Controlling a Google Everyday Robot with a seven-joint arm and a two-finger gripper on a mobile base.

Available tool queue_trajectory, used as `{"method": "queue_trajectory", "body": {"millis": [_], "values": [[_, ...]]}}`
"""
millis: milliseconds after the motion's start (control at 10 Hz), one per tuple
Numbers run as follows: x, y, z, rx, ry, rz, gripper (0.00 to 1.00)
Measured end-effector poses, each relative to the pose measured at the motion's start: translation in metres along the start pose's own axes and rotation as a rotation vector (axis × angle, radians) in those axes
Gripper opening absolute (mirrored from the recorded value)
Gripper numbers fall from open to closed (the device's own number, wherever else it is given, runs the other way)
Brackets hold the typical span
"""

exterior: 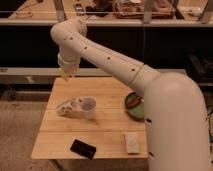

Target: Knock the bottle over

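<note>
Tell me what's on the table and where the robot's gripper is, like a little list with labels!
table: wooden, light-coloured
gripper: hangs in the air over the table's back left edge, touching nothing
bottle: pale, seems to lie on its side, just left of the cup
cup: see-through plastic, standing upright
bowl: green, on the right, partly behind the arm
black flat thing: near the front edge
small pale block: front right
</note>
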Motion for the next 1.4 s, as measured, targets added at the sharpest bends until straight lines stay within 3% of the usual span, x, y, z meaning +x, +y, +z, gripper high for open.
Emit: {"method": "queue_trajectory", "body": {"millis": [200, 300, 400, 500, 600, 800, 1100, 1400], "values": [[-0.003, 0.0, 0.004, 0.003, -0.009, 0.0, 0.4], [-0.009, 0.001, 0.017, 0.009, -0.027, 0.003, 0.4], [-0.019, -0.003, 0.044, 0.023, -0.047, 0.005, 0.35], [-0.023, -0.003, 0.054, 0.026, -0.051, 0.006, 0.3], [-0.03, 0.001, 0.074, 0.02, -0.051, 0.004, 0.18], [-0.035, 0.006, 0.099, -0.011, -0.041, -0.022, 0.02], [-0.033, 0.014, 0.121, -0.086, -0.033, -0.095, 0.0], [-0.031, 0.007, 0.142, -0.095, -0.044, -0.157, 0.0]]}}
